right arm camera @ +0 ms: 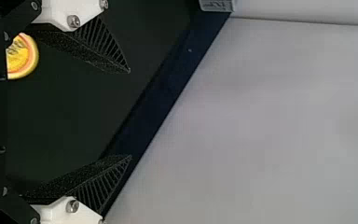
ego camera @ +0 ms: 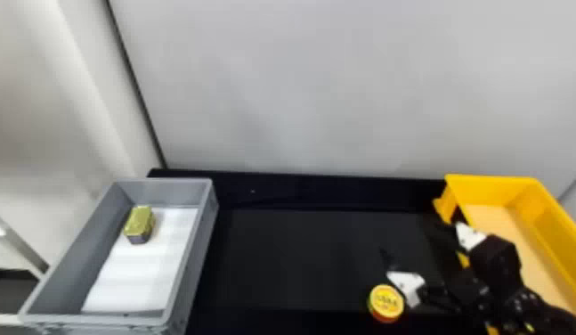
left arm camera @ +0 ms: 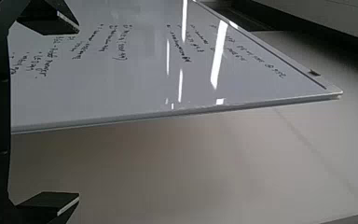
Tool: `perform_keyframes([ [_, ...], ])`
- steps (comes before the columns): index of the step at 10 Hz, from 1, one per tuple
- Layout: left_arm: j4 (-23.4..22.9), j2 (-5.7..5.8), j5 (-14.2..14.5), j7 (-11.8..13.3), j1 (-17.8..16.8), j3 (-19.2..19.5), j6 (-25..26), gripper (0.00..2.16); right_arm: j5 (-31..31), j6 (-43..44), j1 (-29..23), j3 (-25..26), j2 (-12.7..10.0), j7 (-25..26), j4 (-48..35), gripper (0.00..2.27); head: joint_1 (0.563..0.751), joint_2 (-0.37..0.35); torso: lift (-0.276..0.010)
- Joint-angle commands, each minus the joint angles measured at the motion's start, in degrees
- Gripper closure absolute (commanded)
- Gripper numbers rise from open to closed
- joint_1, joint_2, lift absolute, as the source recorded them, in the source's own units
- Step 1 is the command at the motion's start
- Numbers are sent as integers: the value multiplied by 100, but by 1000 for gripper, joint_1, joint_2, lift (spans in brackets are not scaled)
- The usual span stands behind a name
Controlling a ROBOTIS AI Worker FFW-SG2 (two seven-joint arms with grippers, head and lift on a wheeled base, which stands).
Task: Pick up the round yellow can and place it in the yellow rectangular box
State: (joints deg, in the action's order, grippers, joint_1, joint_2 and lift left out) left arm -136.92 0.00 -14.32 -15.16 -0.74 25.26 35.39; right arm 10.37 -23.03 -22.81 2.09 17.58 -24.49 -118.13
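The round yellow can point(ego camera: 386, 303) stands on the black table in the head view, just beside the white part of one finger of my right gripper point(ego camera: 418, 236). That gripper is open, its fingers spread wide over the table left of the yellow rectangular box point(ego camera: 545, 209). In the right wrist view the open gripper point(right arm camera: 130, 113) has nothing between its fingertips, and the can point(right arm camera: 24, 57) is partly hidden behind the gripper's body. My left gripper point(left arm camera: 79, 114) is parked in the left wrist view, open and facing a whiteboard.
A grey bin point(ego camera: 204, 249) with a white sheet and a small green-gold tin point(ego camera: 139, 222) stands on the left. The black table point(ego camera: 300, 254) lies between bin and yellow box, with a pale wall point(ego camera: 322, 89) behind it.
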Motion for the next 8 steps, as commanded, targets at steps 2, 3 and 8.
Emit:
perform_keyframes([
  [2, -2, -15, -9, 4, 12, 33, 40, 30, 211, 104, -365, 45, -9, -119, 168, 163, 694, 14, -61],
  [3, -2, -15, -18, 4, 21, 42, 40, 30, 211, 104, -427, 45, -18, -119, 168, 163, 694, 14, -61],
  [8, -10, -15, -18, 4, 30, 59, 40, 30, 35, -247, -770, 318, -97, -198, 194, 163, 694, 14, -61],
])
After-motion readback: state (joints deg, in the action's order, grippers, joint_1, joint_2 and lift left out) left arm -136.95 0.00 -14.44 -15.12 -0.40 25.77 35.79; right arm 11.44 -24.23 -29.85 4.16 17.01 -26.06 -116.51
